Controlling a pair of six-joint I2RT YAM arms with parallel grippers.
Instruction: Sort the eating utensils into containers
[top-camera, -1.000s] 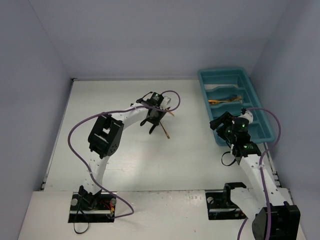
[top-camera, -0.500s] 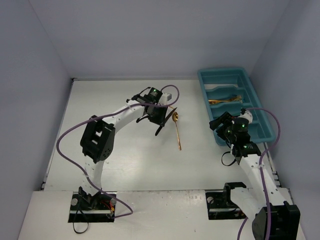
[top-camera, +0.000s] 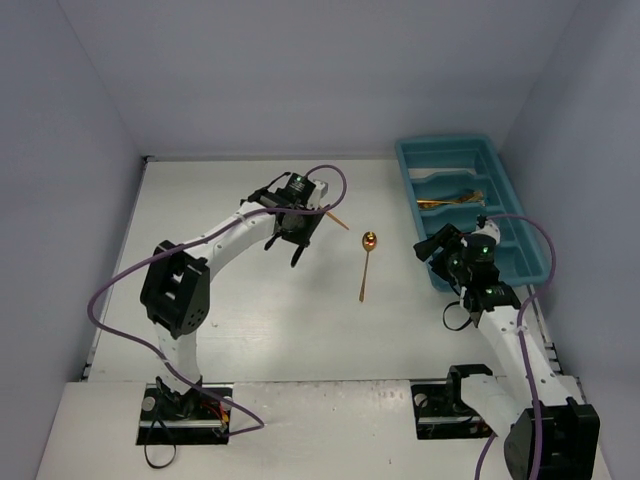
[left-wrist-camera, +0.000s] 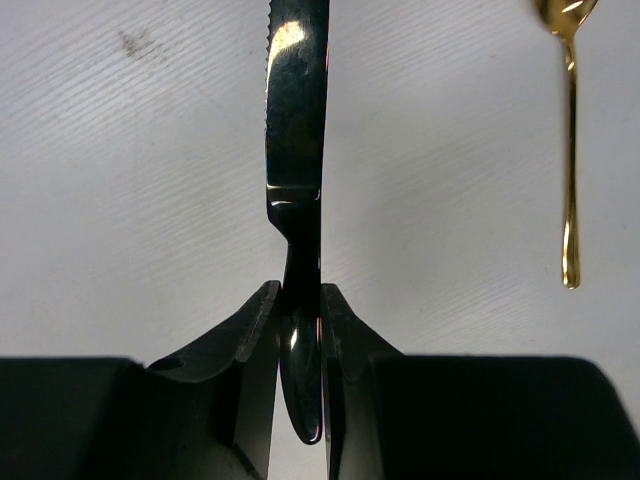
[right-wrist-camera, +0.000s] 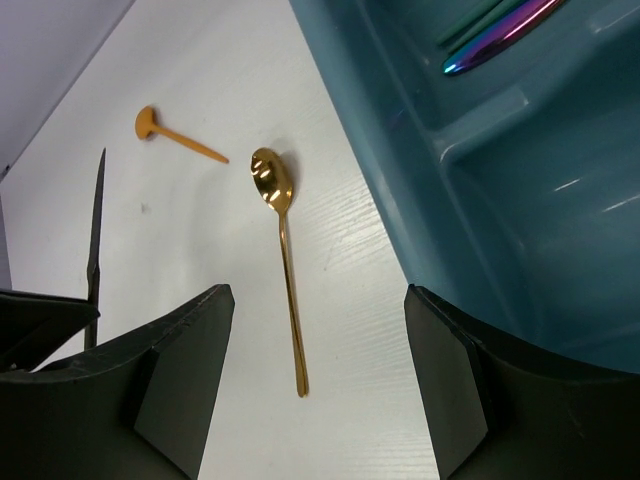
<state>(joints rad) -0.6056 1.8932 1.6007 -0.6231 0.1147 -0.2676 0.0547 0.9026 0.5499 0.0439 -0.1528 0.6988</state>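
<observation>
My left gripper (top-camera: 297, 245) (left-wrist-camera: 300, 310) is shut on the handle of a black knife (left-wrist-camera: 297, 150), held edge-on above the white table with its serrated blade pointing away from the wrist. The knife also shows at the left of the right wrist view (right-wrist-camera: 96, 230). A gold spoon (top-camera: 366, 265) (left-wrist-camera: 570, 150) (right-wrist-camera: 285, 260) lies loose on the table between the arms. My right gripper (top-camera: 435, 250) (right-wrist-camera: 320, 390) is open and empty, beside the near left corner of the teal tray (top-camera: 405, 165) (right-wrist-camera: 480, 150).
A small orange-gold piece (top-camera: 338, 217) (right-wrist-camera: 175, 135) lies beyond the spoon. The tray holds a gold utensil (top-camera: 450, 200), a white piece (top-camera: 435, 178), and a purple-iridescent utensil (right-wrist-camera: 500, 35). Grey walls close in the table.
</observation>
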